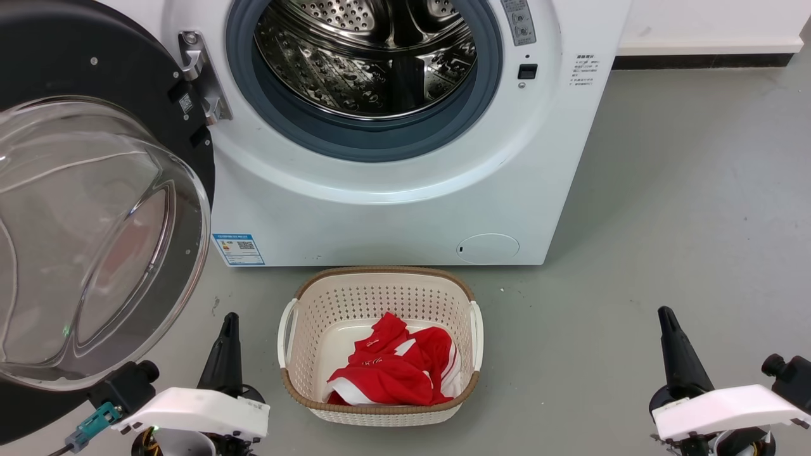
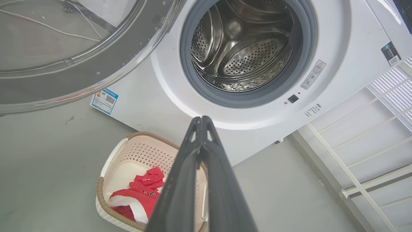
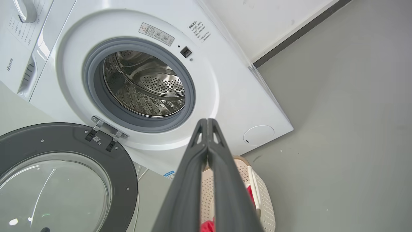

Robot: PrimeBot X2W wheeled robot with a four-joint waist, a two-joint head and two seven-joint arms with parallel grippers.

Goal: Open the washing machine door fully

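— Where its hinge (image 1: pixel 203 76) fixes it to the left of the drum opening, the washing machine door (image 1: pixel 95 215) stands wide open: a glossy black ring with a clear, bulging glass bowl in the middle.
— And the washing machine (image 1: pixel 393 215)?
— White, on a grey floor (image 1: pixel 665 221), against a white wall (image 1: pixel 709 19) with dark skirting. A cream basket (image 1: pixel 380 278) holding a red garment (image 1: pixel 393 373) sits just in front.
— Anything unclear?
— The door's left and lower edges run off the head view, so its exact angle is hard to judge. The left gripper (image 2: pixel 201 120) and right gripper (image 3: pixel 207 121) each have their fingers pressed together, holding nothing.
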